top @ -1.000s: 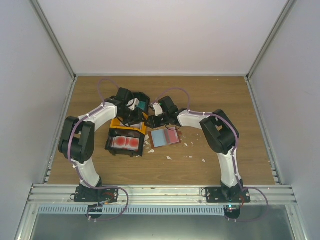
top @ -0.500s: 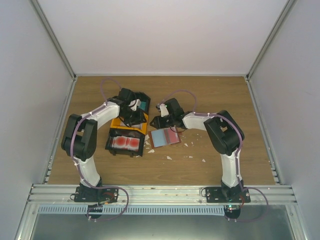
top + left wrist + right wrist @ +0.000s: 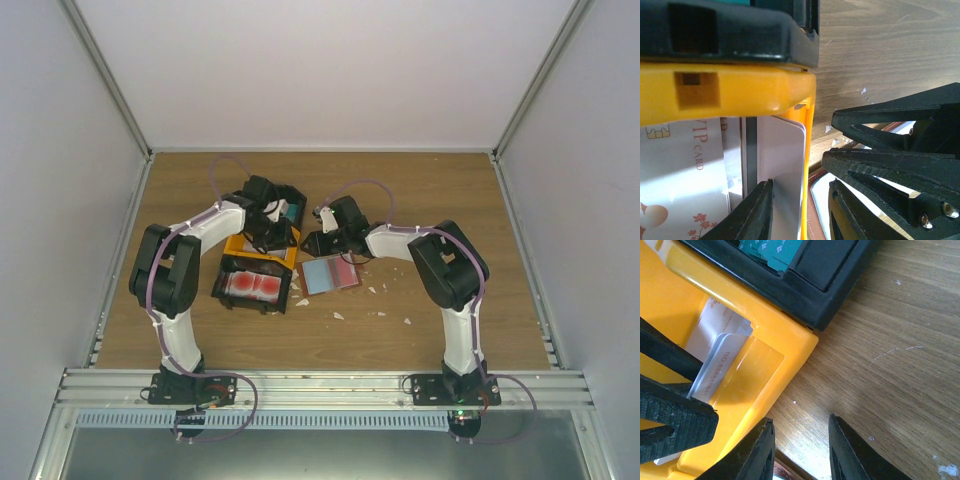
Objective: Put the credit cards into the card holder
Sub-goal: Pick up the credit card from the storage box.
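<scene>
1. Nearest to me on the brown wooden table (image 3: pixel 450 200) are small white scraps (image 3: pixel 338 315), scattered on the boards between the two arms.
2. Just beyond them, on the left, sits a black plastic bin (image 3: pixel 217 284). It holds a flat stack of red-and-white credit cards (image 3: pixel 252 286).
3. Just right of that bin, the small flat reddish-brown folding card holder (image 3: pixel 330 275) lies spread open on the table with its paler inner pockets facing up.
4. Behind the black bin and right against it is a yellow plastic bin (image 3: pixel 790 335). Pale pink-white printed cards lie flat inside it.
5. My left gripper (image 3: pixel 800 200) reaches down at the yellow bin's right wall.
   - One pale credit card (image 3: pixel 785 165) stands tilted between its fingers, raised off the flat cards.
   - The jaws are partway apart and one finger overlaps the card.
   - From neither wrist view can I tell whether the card is actually pinched.
6. My right gripper (image 3: pixel 800 440) hangs just off the yellow bin's corner, over the far edge of the card holder and near the left fingers.
   - Its jaws stand apart.
   - Only bare wood and a sliver of reddish-brown leather show between them, so it carries nothing.
7. Farthest from me, a second black plastic bin (image 3: pixel 830 295) butts against the yellow one. A stack of teal green credit cards (image 3: pixel 772 250) lies in it.
</scene>
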Available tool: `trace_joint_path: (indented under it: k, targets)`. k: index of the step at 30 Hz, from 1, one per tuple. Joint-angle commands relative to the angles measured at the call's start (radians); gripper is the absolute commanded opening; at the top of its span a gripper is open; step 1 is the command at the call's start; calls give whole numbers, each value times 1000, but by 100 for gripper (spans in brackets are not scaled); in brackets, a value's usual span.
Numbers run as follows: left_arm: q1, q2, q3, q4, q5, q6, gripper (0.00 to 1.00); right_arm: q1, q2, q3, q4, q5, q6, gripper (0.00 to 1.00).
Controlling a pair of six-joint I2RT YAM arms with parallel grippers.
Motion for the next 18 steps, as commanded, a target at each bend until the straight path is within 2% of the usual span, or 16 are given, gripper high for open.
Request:
trace_joint_path:
  k: [1, 18]
  targets:
    - [-15, -24, 23, -13, 28, 16, 33, 1, -20, -1, 16, 19, 4, 31]
    - [-23, -63, 19, -30, 12, 8, 21, 1, -13, 5, 7, 22, 8, 31]
